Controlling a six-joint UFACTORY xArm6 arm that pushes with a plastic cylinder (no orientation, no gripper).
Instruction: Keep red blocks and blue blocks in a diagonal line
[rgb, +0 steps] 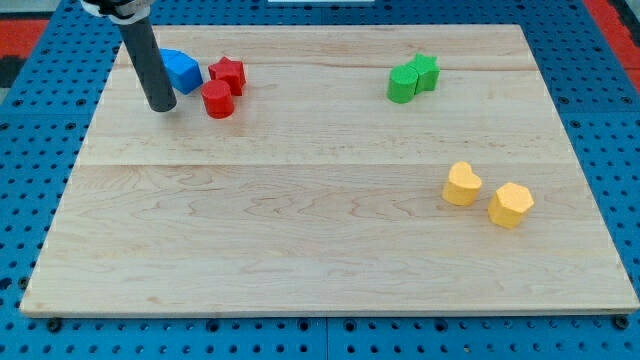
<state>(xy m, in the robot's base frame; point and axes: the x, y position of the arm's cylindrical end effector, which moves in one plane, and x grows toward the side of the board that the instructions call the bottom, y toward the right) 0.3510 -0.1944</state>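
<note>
board: pale wooden table top (320, 260) on a blue pegboard surface (30, 190), filling most of the frame.
yellow pair: lower right of the frame, nearest the view's bottom; a yellow hexagonal block (510, 204) just beside a yellow heart-like rounded block (461, 184), a narrow gap between them.
red cylinder: a red round block (218, 99) in the upper left, just below the red star.
my tip: the dark rod's lower end (161, 106) rests on the wood in the upper left, just to the view's left of the red cylinder and below the blue block; whether it touches either, cannot tell.
claw: none on this arm, only the plain rod, holding nothing.
red star: a red star-shaped block (229, 74) touching or nearly touching the red cylinder.
blue block: a blue chunky block (181, 70), partly hidden by the rod, just left of the red star.
green pair: upper right; a green cylinder-like block (402, 84) touching a green star-like block (425, 71).
</note>
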